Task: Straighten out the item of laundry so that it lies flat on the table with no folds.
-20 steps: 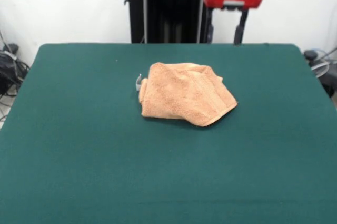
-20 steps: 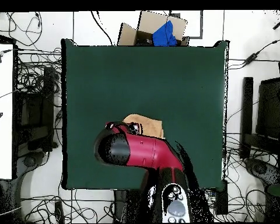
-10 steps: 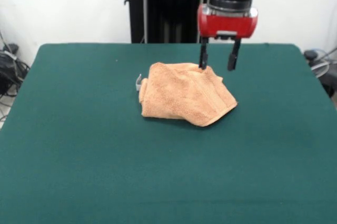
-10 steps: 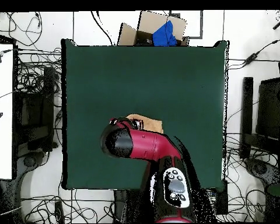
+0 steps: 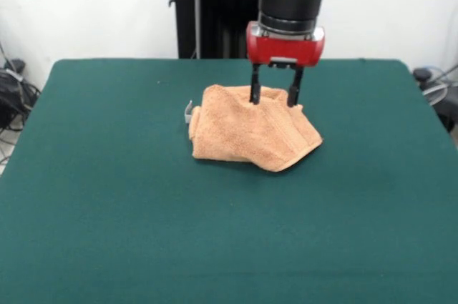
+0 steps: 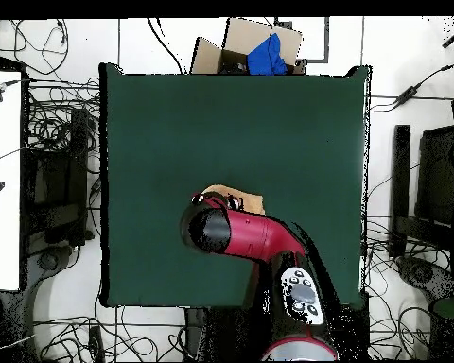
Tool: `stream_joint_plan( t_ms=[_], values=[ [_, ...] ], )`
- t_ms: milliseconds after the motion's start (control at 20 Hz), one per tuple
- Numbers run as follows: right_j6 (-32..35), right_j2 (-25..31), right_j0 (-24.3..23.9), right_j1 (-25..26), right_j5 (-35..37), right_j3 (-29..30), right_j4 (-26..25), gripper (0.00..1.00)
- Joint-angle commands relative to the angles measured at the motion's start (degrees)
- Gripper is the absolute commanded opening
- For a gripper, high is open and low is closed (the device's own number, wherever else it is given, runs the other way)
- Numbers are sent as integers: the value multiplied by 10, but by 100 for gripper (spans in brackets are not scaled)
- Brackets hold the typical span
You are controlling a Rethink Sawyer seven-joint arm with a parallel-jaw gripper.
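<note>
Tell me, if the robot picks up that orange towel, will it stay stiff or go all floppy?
Probably floppy: the towel lies crumpled in soft folds on the table, so it should droop from the open gripper above it. It looks light for its size. Its fuzzy terry surface likely grips rather than slips.

Green table (image 6: 174, 123) fills middle of view. Red and black arm (image 6: 245, 236) reaches from bottom edge over table, covers most of orange-tan towel (image 6: 250, 201); only small strip of towel shows beside arm's upper end. Gripper itself hidden under arm. Cardboard box (image 6: 226, 47) with blue item (image 6: 267, 55) sits past table's top edge. Many cables (image 6: 61, 142) on floor around table.
</note>
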Motion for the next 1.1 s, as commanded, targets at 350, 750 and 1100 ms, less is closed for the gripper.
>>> stream_joint_plan(
  t_ms=[350,750,1100],
  values=[
    [111,42,-8,50,-93,3,0,100],
    [135,34,21,26,-76,19,29,100],
    [142,45,23,26,-71,26,44,100]
  ],
)
